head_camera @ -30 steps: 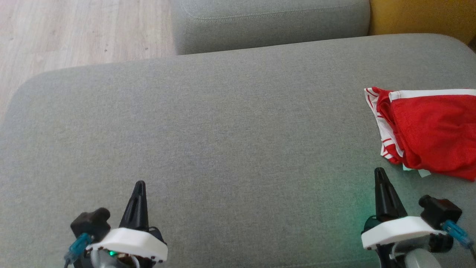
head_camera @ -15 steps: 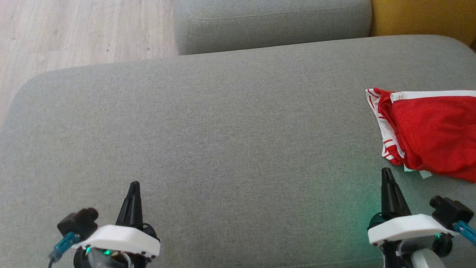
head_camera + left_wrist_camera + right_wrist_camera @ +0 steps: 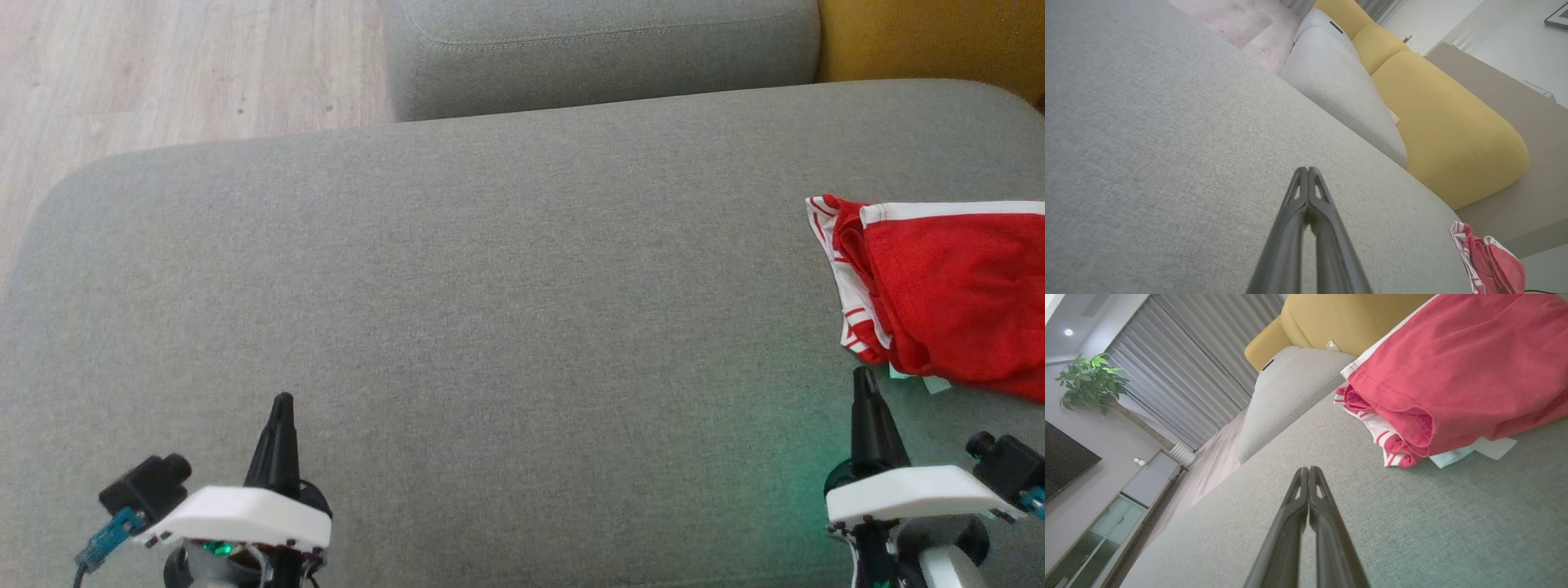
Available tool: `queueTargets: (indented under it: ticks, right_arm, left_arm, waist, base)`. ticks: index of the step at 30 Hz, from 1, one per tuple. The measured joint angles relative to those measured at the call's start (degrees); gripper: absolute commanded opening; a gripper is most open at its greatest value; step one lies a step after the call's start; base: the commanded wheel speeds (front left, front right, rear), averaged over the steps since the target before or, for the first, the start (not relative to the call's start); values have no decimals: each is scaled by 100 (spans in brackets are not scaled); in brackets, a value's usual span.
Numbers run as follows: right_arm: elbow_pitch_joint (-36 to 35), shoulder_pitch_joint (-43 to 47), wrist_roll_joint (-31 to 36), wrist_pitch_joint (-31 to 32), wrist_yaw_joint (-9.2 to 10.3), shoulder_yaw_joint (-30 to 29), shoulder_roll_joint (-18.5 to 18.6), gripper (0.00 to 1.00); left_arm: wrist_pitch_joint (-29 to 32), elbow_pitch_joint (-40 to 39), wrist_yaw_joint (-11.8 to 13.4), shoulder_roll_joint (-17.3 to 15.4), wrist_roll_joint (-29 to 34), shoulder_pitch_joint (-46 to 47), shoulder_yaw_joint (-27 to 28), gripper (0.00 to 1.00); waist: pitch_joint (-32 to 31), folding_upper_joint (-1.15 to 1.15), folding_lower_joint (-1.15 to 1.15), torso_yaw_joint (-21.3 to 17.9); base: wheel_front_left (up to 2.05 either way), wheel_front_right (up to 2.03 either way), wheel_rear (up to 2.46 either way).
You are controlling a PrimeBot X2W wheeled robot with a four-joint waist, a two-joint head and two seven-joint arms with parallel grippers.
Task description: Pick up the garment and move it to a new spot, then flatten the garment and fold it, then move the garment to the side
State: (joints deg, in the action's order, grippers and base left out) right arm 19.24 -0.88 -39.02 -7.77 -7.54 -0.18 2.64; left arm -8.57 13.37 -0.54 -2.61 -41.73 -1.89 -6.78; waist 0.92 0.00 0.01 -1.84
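Garment at the right end of the seat cushion, both claws shut and empty

We see the crumpled red fabric garment with white striped trim lying on the wide grey woven seat cushion, at that cushion's right end, with part of it running past the edge of the head view. Our left gripper hangs over the cushion's near left part, its two long dark fingers pressed tip to tip with nothing between them, well apart from the garment. Our right gripper is over the cushion's near right part, fingers likewise closed together and holding nothing. Its tip is just beside the garment's near hem, with a strip of bare cushion between them. Past the cushion's far edge we see a smaller grey cushion, a mustard-yellow cushion and pale wood floor.
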Motion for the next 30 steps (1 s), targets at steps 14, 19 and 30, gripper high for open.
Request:
queueTargets:
  ticks: [14,19,30]
  right_arm:
    - [-45,-9,-907,232,0,-101,0,0]
    - [-69,-52,-1223,308,0,-157,0,0]
    - [-107,-96,-1924,479,0,-233,0,0]
  left_arm:
    - [248,33,-104,-9,-861,108,153,0]
    - [311,57,-151,-12,-1170,108,203,0]
    - [503,92,-213,-14,-1849,153,345,0]
  waist:
    - [-13,0,0,31]
    - [-17,0,0,42]
    - [-27,0,0,66]
  base:
    - [0,0,0]
    - [0,0,0]
    - [0,0,0]
